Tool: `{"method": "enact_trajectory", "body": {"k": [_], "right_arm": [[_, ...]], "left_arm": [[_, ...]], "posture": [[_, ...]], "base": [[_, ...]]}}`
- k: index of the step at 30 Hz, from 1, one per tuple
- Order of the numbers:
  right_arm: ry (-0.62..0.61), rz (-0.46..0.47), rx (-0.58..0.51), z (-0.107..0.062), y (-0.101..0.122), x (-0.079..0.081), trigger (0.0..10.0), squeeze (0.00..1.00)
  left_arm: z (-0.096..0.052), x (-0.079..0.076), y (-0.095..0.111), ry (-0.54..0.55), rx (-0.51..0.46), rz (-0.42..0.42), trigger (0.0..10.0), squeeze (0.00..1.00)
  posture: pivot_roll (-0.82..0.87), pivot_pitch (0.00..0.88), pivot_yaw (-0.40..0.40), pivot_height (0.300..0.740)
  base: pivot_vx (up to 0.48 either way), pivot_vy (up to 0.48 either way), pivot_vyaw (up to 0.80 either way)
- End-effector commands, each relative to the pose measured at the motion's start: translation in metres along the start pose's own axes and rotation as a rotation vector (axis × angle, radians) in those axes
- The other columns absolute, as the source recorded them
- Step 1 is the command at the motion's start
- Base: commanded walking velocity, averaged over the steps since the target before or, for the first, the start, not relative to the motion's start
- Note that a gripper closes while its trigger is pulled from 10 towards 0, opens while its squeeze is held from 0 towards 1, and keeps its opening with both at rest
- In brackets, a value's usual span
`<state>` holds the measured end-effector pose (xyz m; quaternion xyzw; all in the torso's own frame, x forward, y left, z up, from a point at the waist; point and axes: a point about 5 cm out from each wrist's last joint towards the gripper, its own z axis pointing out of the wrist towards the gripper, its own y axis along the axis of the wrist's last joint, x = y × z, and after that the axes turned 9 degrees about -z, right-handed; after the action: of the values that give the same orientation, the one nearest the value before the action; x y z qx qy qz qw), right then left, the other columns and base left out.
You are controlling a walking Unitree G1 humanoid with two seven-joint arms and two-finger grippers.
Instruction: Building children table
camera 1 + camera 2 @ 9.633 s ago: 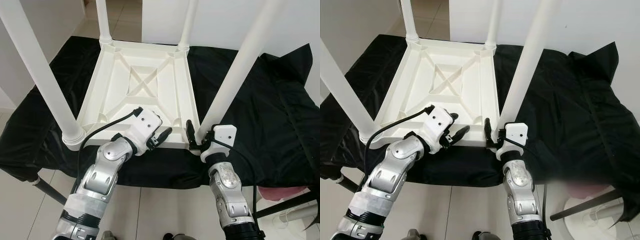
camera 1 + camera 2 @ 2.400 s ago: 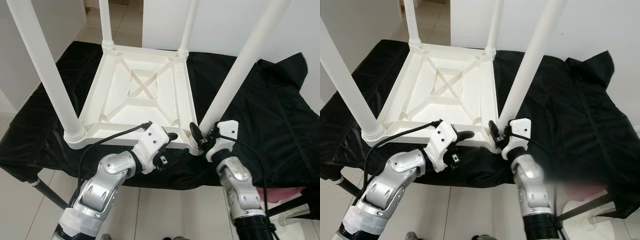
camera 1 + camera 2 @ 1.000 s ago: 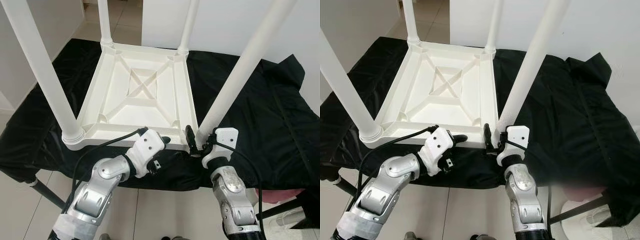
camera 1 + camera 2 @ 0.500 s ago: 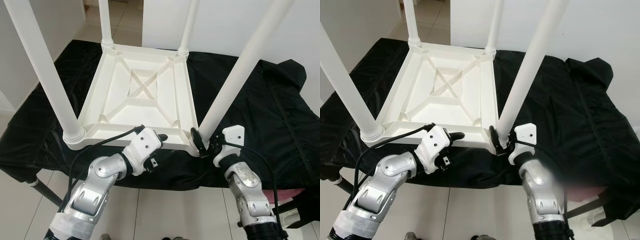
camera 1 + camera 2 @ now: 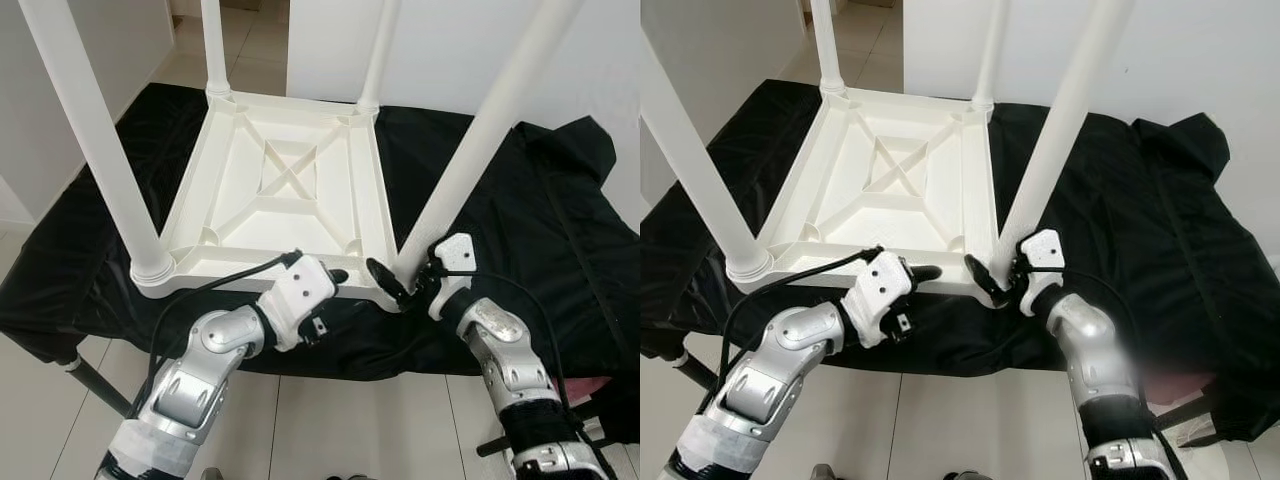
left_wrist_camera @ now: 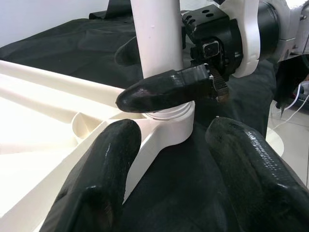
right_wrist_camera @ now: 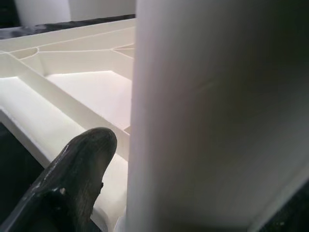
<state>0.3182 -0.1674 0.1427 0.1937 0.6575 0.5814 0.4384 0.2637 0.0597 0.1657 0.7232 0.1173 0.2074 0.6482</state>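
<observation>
1 upturned table point(image 5: 275, 190) w/ 4 legs; right hand point(image 5: 400, 283) grips near-right leg point(image 5: 470, 165), left hand point(image 5: 325, 285) open.

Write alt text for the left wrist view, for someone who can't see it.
The right gripper clasps the base of a white table leg where it meets the upturned white table, one finger across the front. The left gripper is open in the foreground, above a black cloth.

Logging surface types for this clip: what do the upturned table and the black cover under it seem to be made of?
The upturned table looks like moulded white plastic with a smooth, faintly glossy finish: its underside shows cast ribs and round leg sockets. The black cover looks like thin matte fabric or sheeting, since it wrinkles and drapes over the edges; which of the two is unclear.
</observation>
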Motion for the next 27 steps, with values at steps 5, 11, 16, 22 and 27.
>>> {"method": "enact_trajectory", "body": {"k": [5, 11, 16, 22, 27], "right_arm": [[0.061, -0.022, 0.028, -0.001, -0.007, -0.001, 0.0, 0.0], [0.098, -0.029, 0.038, -0.004, -0.011, -0.004, 0.0, 0.0], [0.092, -0.019, 0.033, -0.008, -0.012, -0.005, 0.0, 0.0], [0.036, 0.011, 0.018, -0.012, -0.011, -0.006, 10.0, 0.0], [-0.023, 0.029, 0.004, -0.013, -0.009, -0.001, 10.0, 0.0]], "left_arm": [[0.005, 0.0, 0.0, 0.003, -0.001, 0.007, 10.0, 0.0], [0.007, 0.0, 0.002, 0.009, -0.01, 0.007, 10.0, 0.0], [0.006, -0.002, 0.001, 0.002, -0.007, 0.008, 10.0, 0.0], [0.005, -0.003, -0.001, -0.005, 0.001, 0.005, 10.0, 0.0], [0.006, -0.003, -0.001, -0.01, 0.002, 0.005, 10.0, 0.0]], "posture": [[0.01, 0.058, -0.076, 0.74], [0.01, 0.061, -0.077, 0.74], [0.01, 0.067, -0.071, 0.74], [0.0, 0.07, -0.069, 0.74], [0.0, 0.069, -0.068, 0.74]], "base": [[0.0, 0.0, 0.0], [0.0, 0.0, 0.0], [0.0, 0.0, 0.0], [0.0, 0.0, 0.0], [0.0, 0.0, 0.0]]}}
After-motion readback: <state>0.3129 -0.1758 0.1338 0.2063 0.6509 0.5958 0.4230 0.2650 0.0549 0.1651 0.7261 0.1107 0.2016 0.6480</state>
